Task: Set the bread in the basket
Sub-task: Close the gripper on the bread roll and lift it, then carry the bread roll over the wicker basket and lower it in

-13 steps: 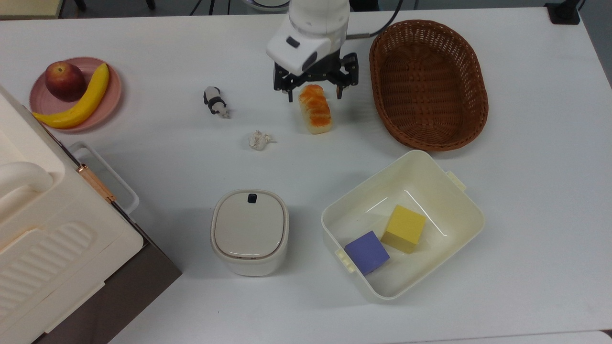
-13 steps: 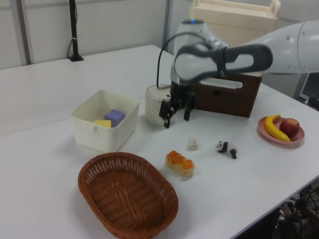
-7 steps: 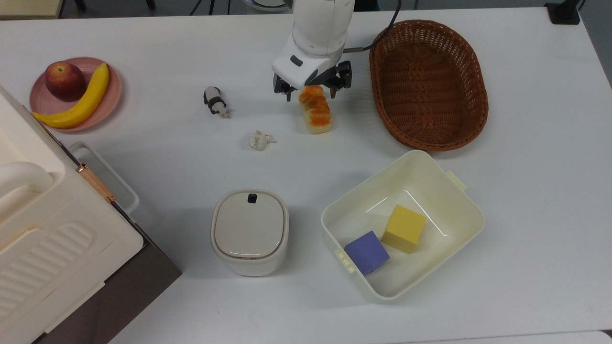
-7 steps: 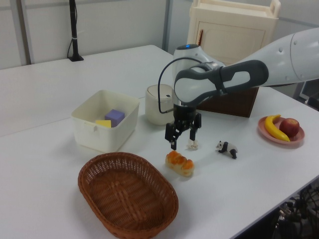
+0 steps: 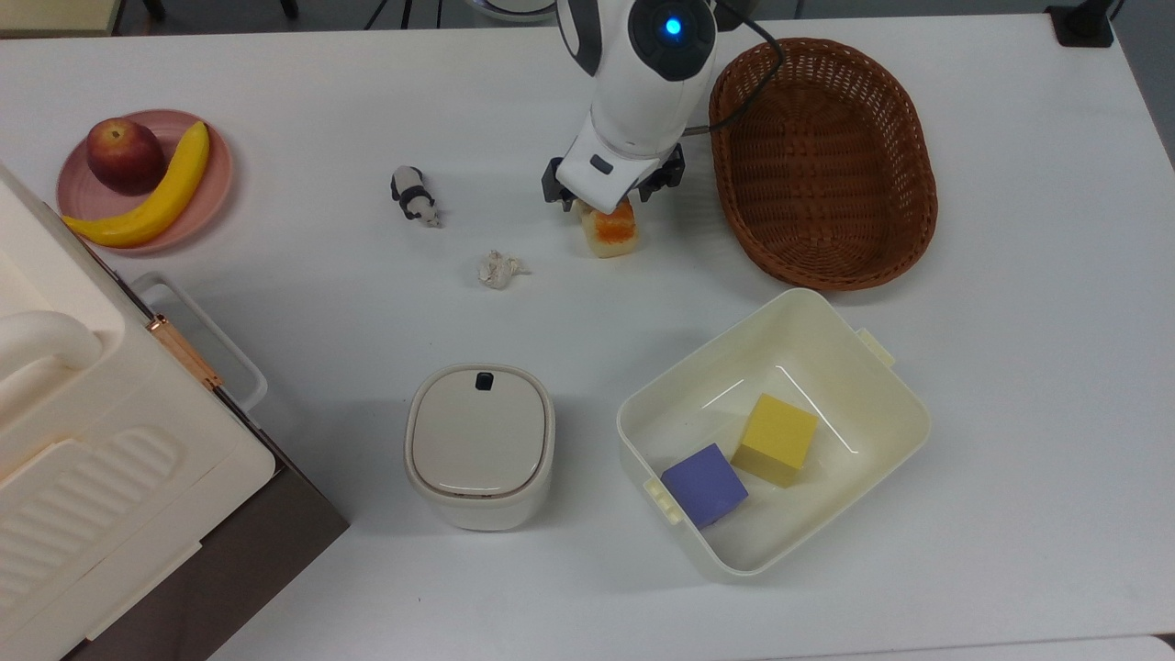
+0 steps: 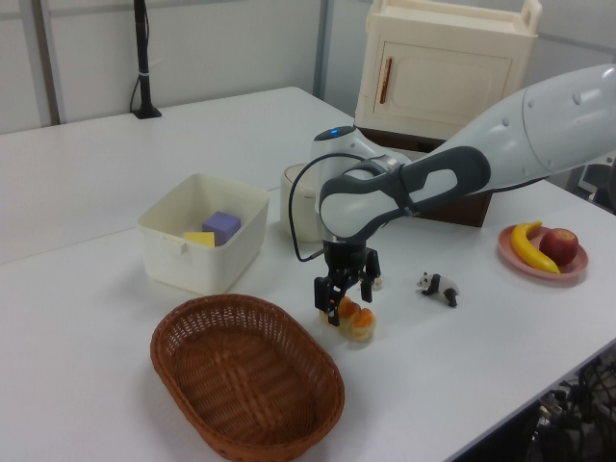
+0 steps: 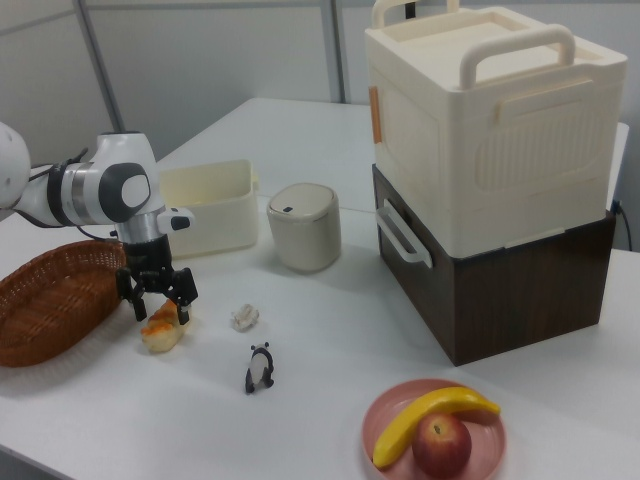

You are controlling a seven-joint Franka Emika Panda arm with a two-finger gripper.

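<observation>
partly the gripper hides the bread.

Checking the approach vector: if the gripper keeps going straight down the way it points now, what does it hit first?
The bread. The gripper points down with its open fingers straddling one end of the loaf, so the loaf likely meets the palm, or the fingertips reach the white table first; depth is unclear.

Your arm's wrist covers most of the bread in the top view. The gripper straddles it in the left view, contact unclear. The basket is cut off by the right view's left edge.
</observation>
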